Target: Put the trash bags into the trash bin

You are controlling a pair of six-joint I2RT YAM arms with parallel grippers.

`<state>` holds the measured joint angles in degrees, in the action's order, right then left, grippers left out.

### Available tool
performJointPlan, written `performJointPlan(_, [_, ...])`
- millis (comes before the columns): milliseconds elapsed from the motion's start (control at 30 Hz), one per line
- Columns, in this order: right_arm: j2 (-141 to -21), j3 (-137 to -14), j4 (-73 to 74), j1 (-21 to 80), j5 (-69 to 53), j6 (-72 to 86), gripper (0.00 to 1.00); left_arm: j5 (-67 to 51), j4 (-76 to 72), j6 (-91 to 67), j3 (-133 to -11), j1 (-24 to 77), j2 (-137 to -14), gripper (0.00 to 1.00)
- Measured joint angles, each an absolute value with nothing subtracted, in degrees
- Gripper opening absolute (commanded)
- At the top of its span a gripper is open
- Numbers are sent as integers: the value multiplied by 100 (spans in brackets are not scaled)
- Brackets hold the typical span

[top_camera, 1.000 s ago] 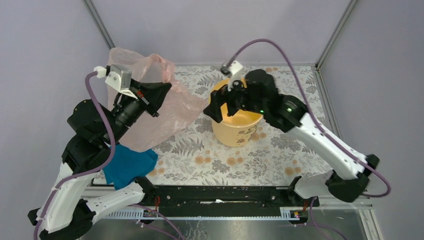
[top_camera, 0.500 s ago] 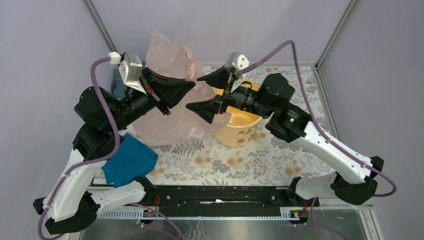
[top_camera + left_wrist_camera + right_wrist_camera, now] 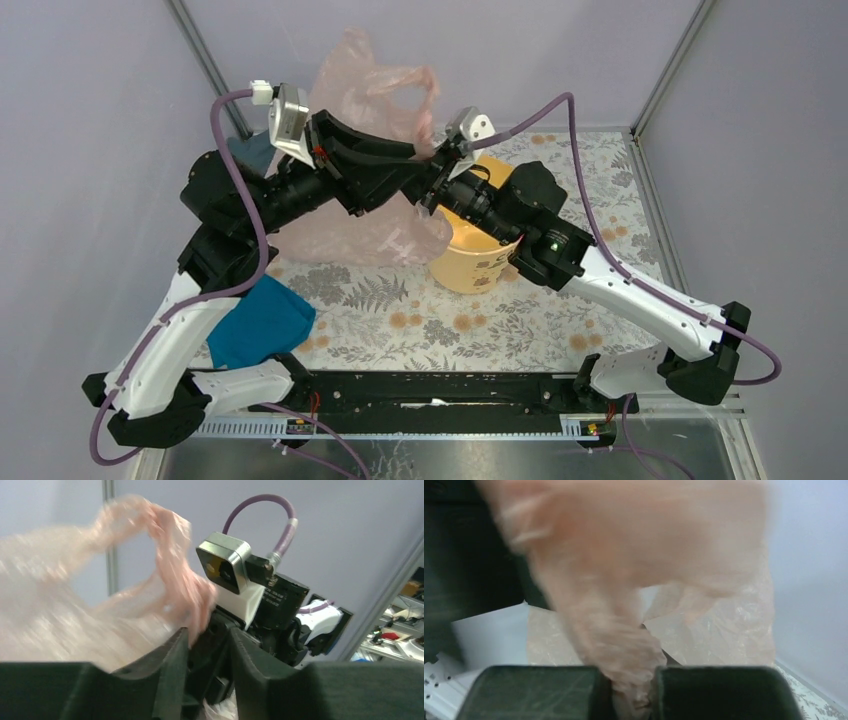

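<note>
Two end effectors meet aloft. The left end effector (image 3: pixel 209 650) has the pink trash bag (image 3: pixel 370 90) draped at its fingers, but is opening. The right end effector (image 3: pixel 626 680) pinches bunched film. The bag should be carried rightward over the trash bin (image 3: pixel 480 265) before it is released. The bin's dark print is unreadable.

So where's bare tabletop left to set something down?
Bare floral table cover lies right of the round yellow-orange plastic bucket, and in front of it, between the bright teal cloth and the right arm. Crowded at back left: left gripper is opening and right gripper holds the filmy pale pink plastic bag.
</note>
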<state>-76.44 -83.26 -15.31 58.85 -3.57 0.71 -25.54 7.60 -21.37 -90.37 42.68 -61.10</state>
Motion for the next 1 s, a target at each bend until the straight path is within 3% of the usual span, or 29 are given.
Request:
performJointPlan(67, [-7559, -8252, -1629, 5889, -110, 117, 0, -2576, 740, -2082, -9056, 4274, -6097, 94])
performJointPlan(100, [-7535, -8259, -1640, 5887, 97, 134, 0, -2541, 753, -2123, -9061, 4274, -6071, 98])
performJointPlan(367, [-7459, -8995, -530, 5793, 1505, 403, 0, -1837, 1116, -1776, -8943, 4278, -5159, 99])
performJointPlan(600, [-6836, -9124, 904, 5301, 1903, 694, 0, 10, 1243, -1570, -8589, 4283, -4265, 99])
performJointPlan(767, [-6176, -8847, 1393, 5164, 2071, 663, 0, 1219, 1717, -1632, -8615, 4283, -4967, 99])
performJointPlan(1000, [-5784, -7846, 1601, 4906, 2261, 386, 0, 1076, 1973, -1632, -8420, 4283, -6549, 97])
